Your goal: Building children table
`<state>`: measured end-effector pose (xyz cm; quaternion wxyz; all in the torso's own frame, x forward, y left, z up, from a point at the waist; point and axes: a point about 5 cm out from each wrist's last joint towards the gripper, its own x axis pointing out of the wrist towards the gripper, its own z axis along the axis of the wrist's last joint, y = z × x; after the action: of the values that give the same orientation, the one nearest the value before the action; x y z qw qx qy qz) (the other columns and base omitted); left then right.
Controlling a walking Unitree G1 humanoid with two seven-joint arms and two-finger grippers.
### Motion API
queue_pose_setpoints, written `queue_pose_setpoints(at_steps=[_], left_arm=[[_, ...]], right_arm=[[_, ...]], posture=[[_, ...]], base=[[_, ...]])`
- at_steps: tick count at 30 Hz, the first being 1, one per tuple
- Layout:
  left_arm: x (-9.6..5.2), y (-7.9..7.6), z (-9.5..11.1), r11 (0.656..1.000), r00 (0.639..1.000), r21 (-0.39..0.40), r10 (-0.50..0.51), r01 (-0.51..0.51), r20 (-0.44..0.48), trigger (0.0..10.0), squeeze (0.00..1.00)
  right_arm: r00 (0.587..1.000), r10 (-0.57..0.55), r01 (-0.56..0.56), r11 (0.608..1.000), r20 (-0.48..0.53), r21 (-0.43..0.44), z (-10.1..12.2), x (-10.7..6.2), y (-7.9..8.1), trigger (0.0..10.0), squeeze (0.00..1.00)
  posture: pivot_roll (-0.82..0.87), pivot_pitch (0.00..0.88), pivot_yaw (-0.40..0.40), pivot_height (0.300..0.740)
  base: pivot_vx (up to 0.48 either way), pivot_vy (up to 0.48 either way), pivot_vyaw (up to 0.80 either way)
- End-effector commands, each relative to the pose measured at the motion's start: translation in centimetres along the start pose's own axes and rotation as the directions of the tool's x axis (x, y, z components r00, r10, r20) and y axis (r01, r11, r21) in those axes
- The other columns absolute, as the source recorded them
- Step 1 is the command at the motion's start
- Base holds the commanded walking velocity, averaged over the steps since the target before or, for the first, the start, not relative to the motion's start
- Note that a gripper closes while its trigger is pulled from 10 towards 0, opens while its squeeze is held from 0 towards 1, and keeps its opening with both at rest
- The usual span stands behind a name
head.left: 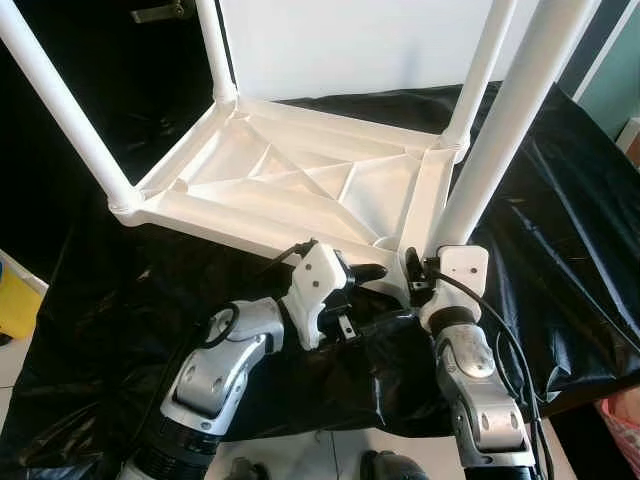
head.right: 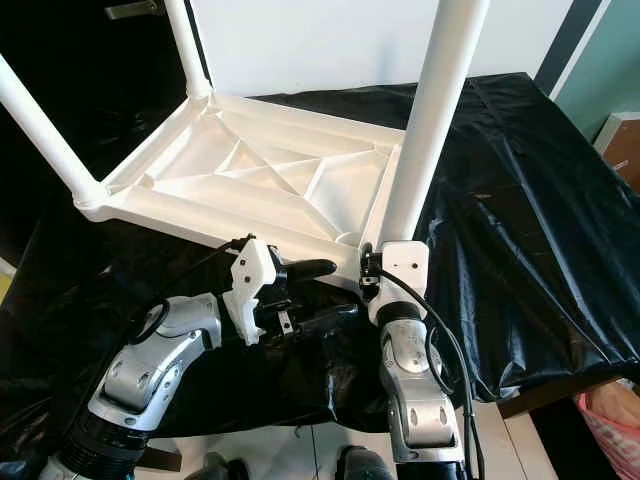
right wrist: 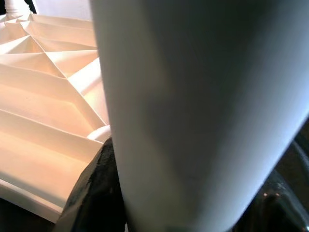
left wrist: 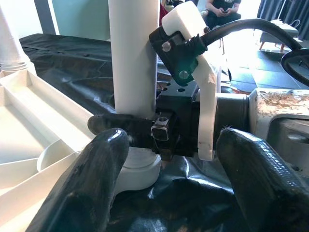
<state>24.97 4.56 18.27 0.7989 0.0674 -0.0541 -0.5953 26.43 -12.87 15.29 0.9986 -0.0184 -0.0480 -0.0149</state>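
A white plastic table top lies upside down on a black sheet. White legs stand at its far left, near left and far right corners. At the near right corner a fourth leg stands upright in its socket, and my right gripper is shut around its base. The right wrist view has that leg between the black fingers. My left gripper hovers open just left of that corner, its fingers pointing at the leg's base without touching it.
The sheet hangs over the near edge of the support, close to my arms. A yellow object sits low at the left and a pink one at the lower right. A white panel stands behind. A seated person is far off.
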Motion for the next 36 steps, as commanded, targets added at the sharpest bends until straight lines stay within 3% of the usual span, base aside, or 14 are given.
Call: queue_pose_setpoints(at_steps=[1,12,13,14,17,22,26,29,30,33,34,36], left_arm=[[0.1,0.1,0.0,0.999,0.999,0.001,0.035,-0.035,0.004,10.0,0.00],[-0.5,0.5,0.1,0.999,0.999,0.013,0.048,-0.048,-0.009,10.0,0.00],[-0.7,0.5,0.1,0.999,0.999,0.016,0.049,-0.049,-0.014,10.0,0.00],[-0.9,0.5,0.0,0.999,0.999,0.012,0.041,-0.041,-0.029,10.0,0.00],[-1.1,0.4,-0.1,1.000,0.999,0.012,0.026,-0.026,-0.044,10.0,0.00],[-2.0,-1.0,-0.8,0.996,0.991,-0.004,-0.088,0.088,-0.105,10.0,0.00],[-2.4,-1.5,-1.0,0.993,0.985,-0.014,-0.120,0.119,-0.125,10.0,0.00],[-3.4,-1.7,-1.1,0.991,0.976,-0.017,-0.136,0.135,-0.168,10.0,0.00],[-3.4,-1.7,-1.1,0.991,0.976,-0.017,-0.136,0.135,-0.168,10.0,0.00],[-5.0,-1.7,-0.6,0.990,0.970,-0.006,-0.141,0.143,-0.200,10.0,0.00],[-5.6,-1.9,-0.2,0.990,0.968,-0.004,-0.142,0.144,-0.206,10.0,0.00],[-5.8,-2.0,-0.2,0.989,0.966,-0.006,-0.143,0.145,-0.216,10.0,0.00]], right_arm=[[0.999,0.033,-0.033,0.999,-0.023,0.020,-0.3,-0.3,0.8,10.0,1.00],[0.986,0.161,-0.161,0.987,0.049,0.000,0.6,-0.6,-1.2,10.0,1.00],[0.981,0.187,-0.187,0.982,0.050,-0.003,0.6,-0.7,-1.7,10.0,0.34],[0.973,0.226,-0.226,0.974,0.044,-0.012,0.5,-0.8,-2.3,10.0,0.00],[0.966,0.257,-0.256,0.966,0.038,-0.025,0.5,-0.8,-2.8,10.0,0.00],[0.940,0.342,-0.340,0.937,0.011,-0.076,0.2,-0.2,-4.7,10.0,0.00],[0.920,0.392,-0.391,0.916,0.000,-0.088,0.2,0.2,-4.7,10.0,0.00],[0.843,0.538,-0.537,0.841,-0.010,-0.062,0.3,-0.1,-3.0,10.0,0.00],[0.843,0.538,-0.537,0.841,-0.010,-0.062,0.3,-0.1,-3.0,10.0,0.00],[0.795,0.607,-0.606,0.795,-0.004,-0.025,0.3,-0.3,-1.1,10.0,0.00],[0.759,0.651,-0.651,0.759,0.014,0.000,0.4,-0.6,0.5,10.0,0.00],[0.746,0.666,-0.666,0.746,0.022,0.014,0.4,-0.6,1.2,10.0,0.00]], posture=[[-0.15,0.124,0.019,0.740],[-0.15,0.136,0.029,0.740],[-0.15,0.140,0.031,0.740],[-0.16,0.144,0.033,0.740],[-0.16,0.146,0.034,0.740],[-0.16,0.147,0.037,0.740],[-0.15,0.145,0.038,0.740],[-0.14,0.140,0.030,0.740],[-0.14,0.140,0.030,0.740],[-0.13,0.136,0.022,0.740],[-0.12,0.136,0.020,0.740],[-0.12,0.134,0.019,0.740]], base=[[0.000,0.000,0.00],[0.000,0.000,0.00],[0.000,0.000,0.00],[0.000,0.000,0.00],[0.000,0.000,0.00],[0.000,0.000,0.00],[0.000,0.000,0.00],[0.000,0.000,0.00],[0.000,0.000,0.00],[0.000,0.000,0.00],[0.000,0.000,0.00],[0.000,0.000,0.00]])
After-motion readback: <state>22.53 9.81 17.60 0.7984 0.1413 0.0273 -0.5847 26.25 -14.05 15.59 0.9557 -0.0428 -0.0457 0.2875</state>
